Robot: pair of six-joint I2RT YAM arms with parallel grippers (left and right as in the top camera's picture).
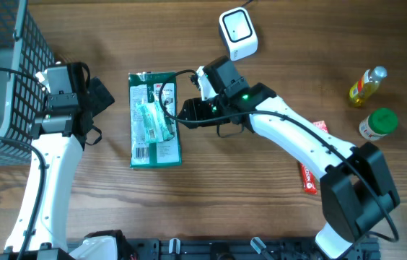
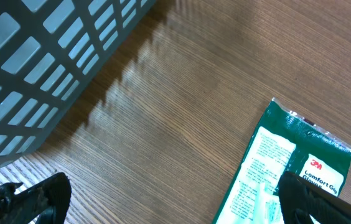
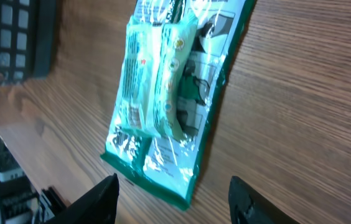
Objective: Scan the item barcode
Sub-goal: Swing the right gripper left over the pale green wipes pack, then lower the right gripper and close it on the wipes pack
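Two grippers, left (image 2: pixel 172 202) and right (image 3: pixel 174 183), show jaws apart, empty. Glove packet (image 1: pixel 154 119) lies flat at 9 o'clock of the right gripper; judged light, floppy, slick film, best pinched at its near edge. Scanner (image 1: pixel 238 32) beyond, 1 o'clock.

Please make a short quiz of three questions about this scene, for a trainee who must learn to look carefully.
1. True or false: the green package lies inside the basket.
2. What stands beside the yellow bottle? A) a jar with a green lid B) a blue cup C) a banana
3. Fill in: the ____ gripper is nearer to the package.

Key: 1 false, it lies on the table; 2 A; 3 the right gripper.
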